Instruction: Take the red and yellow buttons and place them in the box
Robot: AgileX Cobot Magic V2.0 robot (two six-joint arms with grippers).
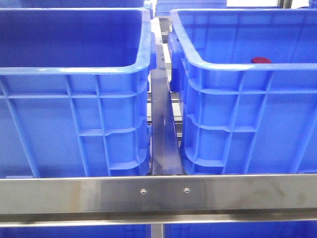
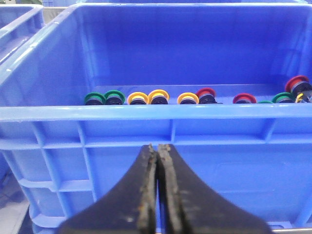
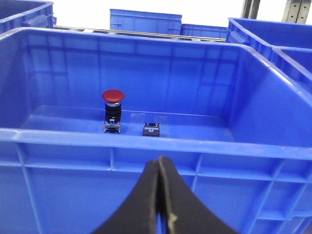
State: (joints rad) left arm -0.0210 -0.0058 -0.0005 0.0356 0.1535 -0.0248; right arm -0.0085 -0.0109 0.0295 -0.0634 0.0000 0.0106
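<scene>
Red button (image 3: 113, 96) stands in crate (image 3: 146, 139) beyond closed fingers (image 3: 159, 195).

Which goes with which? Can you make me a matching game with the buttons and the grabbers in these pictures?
Things:
1. Red mushroom button
2. Row of green, yellow and red buttons
3. Left gripper
4. Small black block

Descriptions:
A. Lined up behind the crate's near wall
B. Standing upright on a black base
C. Lying on the crate floor beside the red button
D. Shut, outside the crate

Pairs: 1-B, 2-A, 3-D, 4-C
</scene>
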